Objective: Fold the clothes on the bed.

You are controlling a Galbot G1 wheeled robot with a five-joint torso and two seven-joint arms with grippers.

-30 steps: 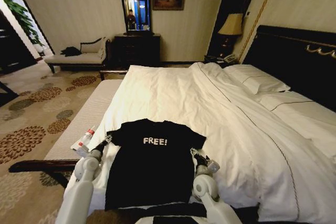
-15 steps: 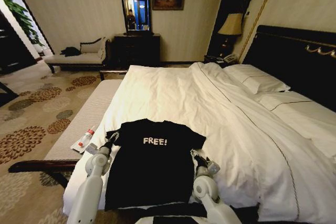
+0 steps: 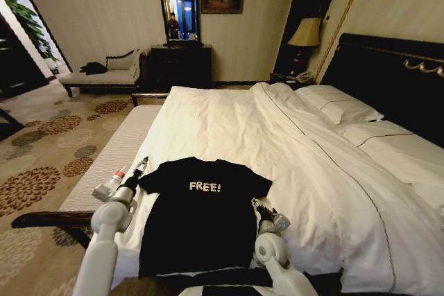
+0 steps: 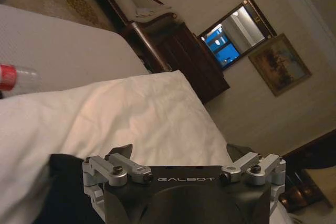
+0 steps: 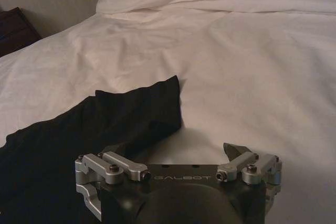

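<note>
Patterned carpet (image 3: 48,150), dark dresser (image 3: 182,66), mirror (image 3: 179,10).

The black short-sleeved T-shirt (image 3: 199,213) shows its hem above the head view's lower edge. On the pale bench, a clear red-capped bottle (image 3: 111,185) sits partly behind the left arm. The dark wooden headboard (image 3: 395,74) runs off the right edge.

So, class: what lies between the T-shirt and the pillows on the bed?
Bare white duvet and nothing else, seen in the head view, between the T-shirt and the pillows.
</note>
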